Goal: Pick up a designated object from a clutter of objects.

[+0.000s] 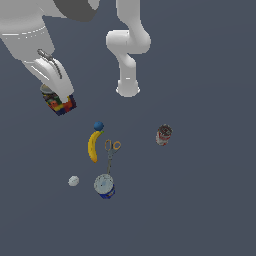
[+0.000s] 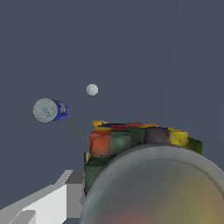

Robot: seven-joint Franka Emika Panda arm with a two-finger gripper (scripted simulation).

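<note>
The designated object, a blocky bundle of red, yellow, blue, green and dark pieces with a round top, sits between my gripper's [image 1: 60,101] fingers at the exterior view's upper left, tilted and apart from the other items. In the wrist view its greyish round top [image 2: 162,192] fills the near field, with the coloured blocks behind it. One grey finger [image 2: 46,203] shows beside it. The rest of the clutter lies together: yellow banana [image 1: 93,145], blue ball [image 1: 98,126], orange-handled scissors [image 1: 111,150], small white ball [image 1: 73,180], blue can with a white top [image 1: 104,186] and dark red-brown can [image 1: 163,134].
The arm's white base [image 1: 128,87] stands on the grey floor behind the clutter. In the wrist view the blue can [image 2: 50,110], the white ball [image 2: 92,89] and a scissors blade [image 2: 78,130] show beyond the held object.
</note>
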